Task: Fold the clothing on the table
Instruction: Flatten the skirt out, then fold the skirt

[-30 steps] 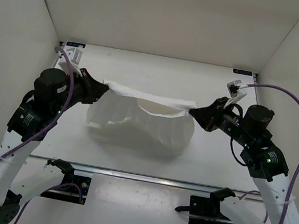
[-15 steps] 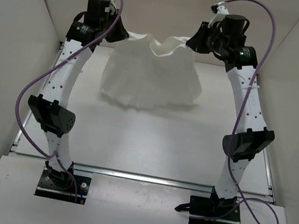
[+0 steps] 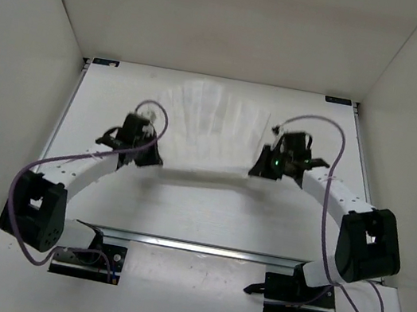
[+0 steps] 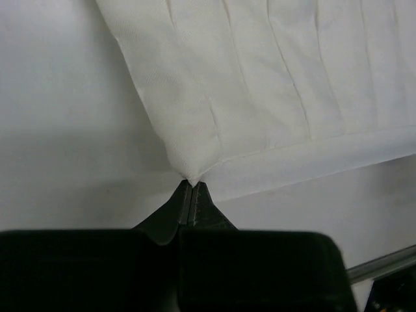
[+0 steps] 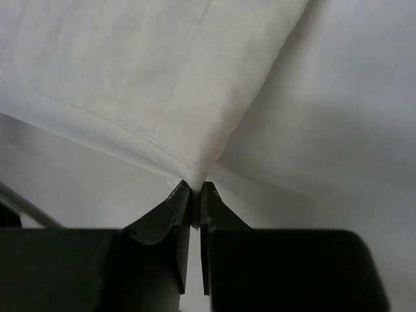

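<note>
The white clothing [image 3: 212,128] lies spread on the table [image 3: 206,212], creases fanning toward the back, its near hem stretched between both arms. My left gripper [image 3: 153,161] is shut on the hem's left corner; in the left wrist view the fabric [image 4: 260,84] funnels into the pinched tips of that gripper [image 4: 190,184]. My right gripper [image 3: 256,170] is shut on the right corner. In the right wrist view the cloth [image 5: 149,78] narrows to a point between the tips of that gripper [image 5: 193,188].
Beige walls enclose the table on three sides. A metal rail [image 3: 201,246] runs along the near edge, with both arm bases [image 3: 90,252] [image 3: 301,294] just in front of it. Black corner brackets [image 3: 105,62] sit at the far corners.
Both arms came down from high at the back toward the near side, pulling the clothing with them. It now lies spread on the table instead of hanging.
</note>
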You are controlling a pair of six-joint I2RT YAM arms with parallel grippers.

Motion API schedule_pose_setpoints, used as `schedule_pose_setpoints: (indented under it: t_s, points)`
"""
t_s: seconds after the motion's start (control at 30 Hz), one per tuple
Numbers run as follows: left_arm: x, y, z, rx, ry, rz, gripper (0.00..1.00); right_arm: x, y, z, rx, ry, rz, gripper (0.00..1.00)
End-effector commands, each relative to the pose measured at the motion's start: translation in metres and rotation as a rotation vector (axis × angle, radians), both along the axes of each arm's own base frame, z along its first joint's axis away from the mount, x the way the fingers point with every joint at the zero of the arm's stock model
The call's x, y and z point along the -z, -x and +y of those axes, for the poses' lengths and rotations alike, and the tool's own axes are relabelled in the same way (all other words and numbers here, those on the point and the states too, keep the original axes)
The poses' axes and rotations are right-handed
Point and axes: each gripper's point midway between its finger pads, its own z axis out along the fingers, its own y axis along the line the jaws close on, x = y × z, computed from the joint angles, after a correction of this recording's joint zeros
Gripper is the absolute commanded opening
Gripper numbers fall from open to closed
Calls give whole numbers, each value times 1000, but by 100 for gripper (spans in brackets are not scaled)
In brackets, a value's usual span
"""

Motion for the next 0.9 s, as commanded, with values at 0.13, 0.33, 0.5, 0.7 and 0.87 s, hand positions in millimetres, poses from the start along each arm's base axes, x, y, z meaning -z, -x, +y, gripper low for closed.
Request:
schedule_pose_setpoints:
  t_s: [0.13, 0.33, 0.5, 0.7, 0.87]
  points:
    - [84, 97, -6, 108, -90, 188, 0, 82, 96, -10, 56, 93, 221, 0]
    - [70, 145, -6, 132, -15, 173, 0, 75, 150, -16, 31, 102, 253, 0]
    - [41, 159, 4, 101, 35, 103, 0, 58, 183, -23, 26, 55, 243, 0]
    - [10, 173, 21, 61, 67, 73, 0, 14, 205, -18, 12, -62, 139, 0]
    - [-23, 182, 23, 62, 97, 53, 0, -19, 219, -27, 18, -182, 107, 0]
